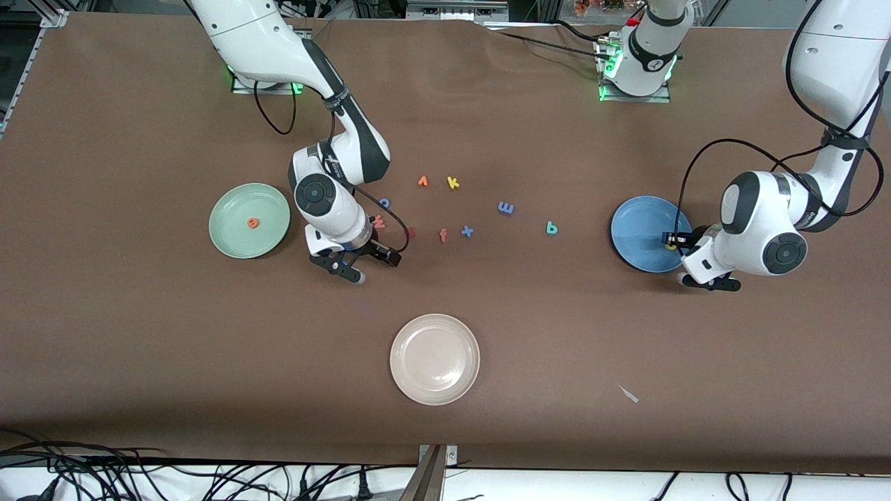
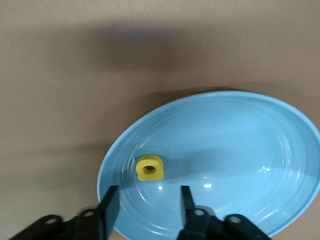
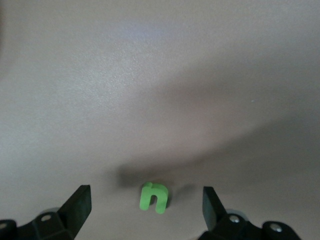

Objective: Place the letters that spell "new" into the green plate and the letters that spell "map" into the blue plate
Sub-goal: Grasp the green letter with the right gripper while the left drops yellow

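The yellow a (image 2: 150, 168) lies loose in the blue plate (image 2: 240, 150), close to its rim. My left gripper (image 2: 148, 205) hangs open just over it, touching nothing; in the front view it (image 1: 674, 241) is over the blue plate (image 1: 640, 233). My right gripper (image 3: 146, 207) stands open over the table, with the green n (image 3: 155, 196) upright between its fingers and untouched. The orange e (image 1: 253, 223) lies in the green plate (image 1: 237, 209). On the table lie the salmon w (image 1: 379, 222), the periwinkle m (image 1: 506, 207) and the teal p (image 1: 551, 227).
A cream-white plate (image 1: 435, 376) sits nearer the front camera at mid-table. Loose letters lie between the two arms: yellow k (image 1: 453, 182), an orange letter (image 1: 422, 181), blue x (image 1: 467, 231), orange f (image 1: 443, 235), dark red z (image 1: 411, 233).
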Motion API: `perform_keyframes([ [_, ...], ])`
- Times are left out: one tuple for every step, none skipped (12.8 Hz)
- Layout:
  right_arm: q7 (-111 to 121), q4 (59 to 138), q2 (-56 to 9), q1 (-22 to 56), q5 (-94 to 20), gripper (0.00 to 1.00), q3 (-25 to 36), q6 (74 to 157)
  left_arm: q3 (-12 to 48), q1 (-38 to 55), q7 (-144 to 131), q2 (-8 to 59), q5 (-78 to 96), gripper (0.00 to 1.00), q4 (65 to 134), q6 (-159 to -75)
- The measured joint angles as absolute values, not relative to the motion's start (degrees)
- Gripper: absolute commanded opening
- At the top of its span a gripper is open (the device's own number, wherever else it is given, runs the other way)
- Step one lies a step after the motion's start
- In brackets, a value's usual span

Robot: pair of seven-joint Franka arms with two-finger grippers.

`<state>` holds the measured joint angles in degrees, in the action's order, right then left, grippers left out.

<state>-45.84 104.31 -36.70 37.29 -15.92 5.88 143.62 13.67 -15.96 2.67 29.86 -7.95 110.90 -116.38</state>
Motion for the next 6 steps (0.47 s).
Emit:
perform_keyframes([
  [-45.85,104.31,-36.99,37.33,-15.92,0.6,5.89,143.62,13.89,-15.95,2.67,29.67,-7.95,1.0,110.5,-116.37],
  [-45.85,104.31,-37.25,37.41,-15.92,0.52,5.89,143.62,14.43,-15.97,2.67,29.4,-7.95,1.0,110.01,-116.2],
  [-45.85,104.31,-37.43,37.51,-15.92,0.51,5.89,143.62,15.58,-15.99,2.43,28.98,-7.89,1.0,109.45,-115.62],
  [-45.85,104.31,-37.61,37.62,-15.92,0.47,5.89,143.62,17.02,-15.99,1.36,28.37,-7.47,1.0,109.08,-114.81],
  [-45.85,104.3,-37.94,37.85,-15.92,0.35,5.88,143.62,18.71,-15.95,-0.48,27.62,-6.28,1.0,108.96,-114.12],
  [-45.86,104.31,-38.08,38.2,-15.92,0.25,5.93,143.6,20.51,-15.9,-3.04,26.91,-5.25,1.0,108.98,-113.6],
])
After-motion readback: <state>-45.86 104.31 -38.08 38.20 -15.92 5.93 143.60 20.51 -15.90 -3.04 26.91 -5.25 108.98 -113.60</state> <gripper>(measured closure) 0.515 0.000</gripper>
